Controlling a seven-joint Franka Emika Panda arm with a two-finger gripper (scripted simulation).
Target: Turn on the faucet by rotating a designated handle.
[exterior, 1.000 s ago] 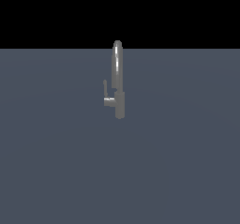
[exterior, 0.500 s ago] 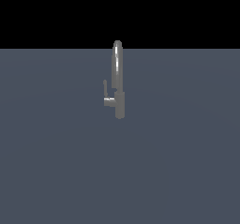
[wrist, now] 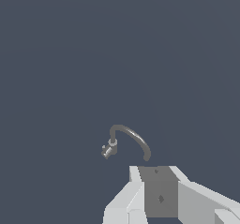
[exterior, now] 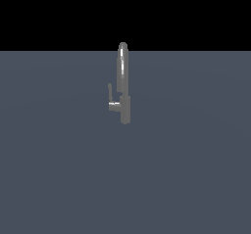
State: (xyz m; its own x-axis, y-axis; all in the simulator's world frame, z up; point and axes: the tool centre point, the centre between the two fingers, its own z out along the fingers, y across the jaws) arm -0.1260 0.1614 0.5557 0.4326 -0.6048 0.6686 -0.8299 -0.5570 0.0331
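The gripper (wrist: 157, 204) shows only in the wrist view, as white finger housings w/ a grey block between them; the fingertips are out of frame, so how far apart they stand cannot be told, and nothing is seen in its hold. It doesn't appear in the exterior view at all.

Beyond it, well apart and not touching, is the faucet (wrist: 129, 141), seen from above as a curved spout arcing out of a small base. In the exterior view the faucet (exterior: 122, 83) stands upright near the middle of the floor, w/ 1 thin L-shaped handle (exterior: 112, 97) on the exterior view's left of the base, its stub horizontal and its tip pointing up.

Step in hand, by judgement: the approach; no contact w/ the handle yet, so the task looks barely begun. The next move likely calls for bringing the fingers down beside the small lever, not the spout, then pushing it round the base's axis. The lever is thin, so alignment probably matters.

The surface (exterior: 59, 179) is a flat, plain blue-grey plane. Behind it the background (exterior: 49, 12) is plain black; no walls show.
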